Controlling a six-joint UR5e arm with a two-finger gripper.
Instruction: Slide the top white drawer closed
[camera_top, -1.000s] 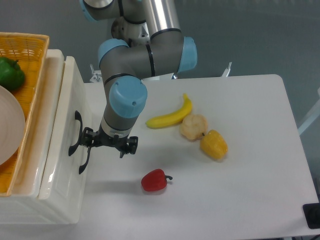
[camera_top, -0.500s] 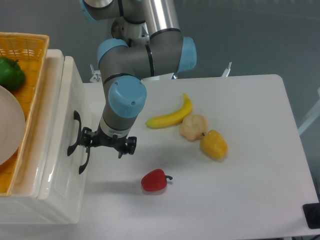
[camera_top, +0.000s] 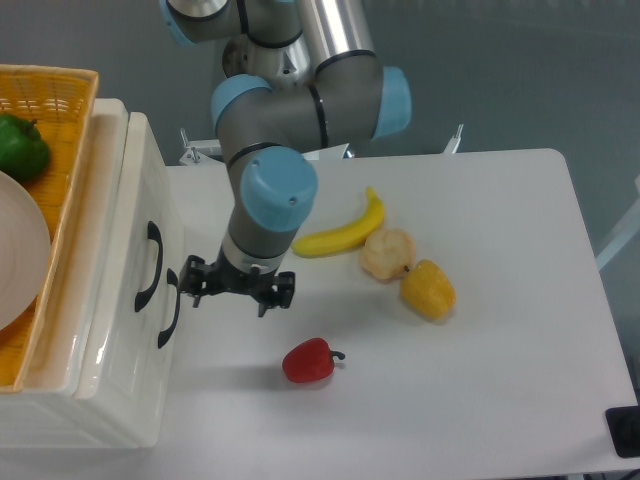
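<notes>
The top white drawer (camera_top: 128, 235) shows its glossy front panel at the left, and its black curved handle (camera_top: 149, 266) lies close against the cabinet. Just below and to the right of it is the other white drawer front with its matching handle (camera_top: 171, 309). My gripper (camera_top: 240, 291) hangs over the table a short way right of both handles, touching neither. Its fingers are spread and hold nothing.
A red pepper (camera_top: 308, 361) lies just below and right of the gripper. A banana (camera_top: 340, 235), a pale round fruit (camera_top: 387, 252) and a yellow pepper (camera_top: 428, 289) sit mid-table. A yellow woven basket (camera_top: 75, 110) on the cabinet holds a green pepper (camera_top: 22, 146) and a white plate (camera_top: 18, 255).
The gripper was right at the drawer handles and has drawn back to the right, clear of them. The top handle shifted slightly left before that.
</notes>
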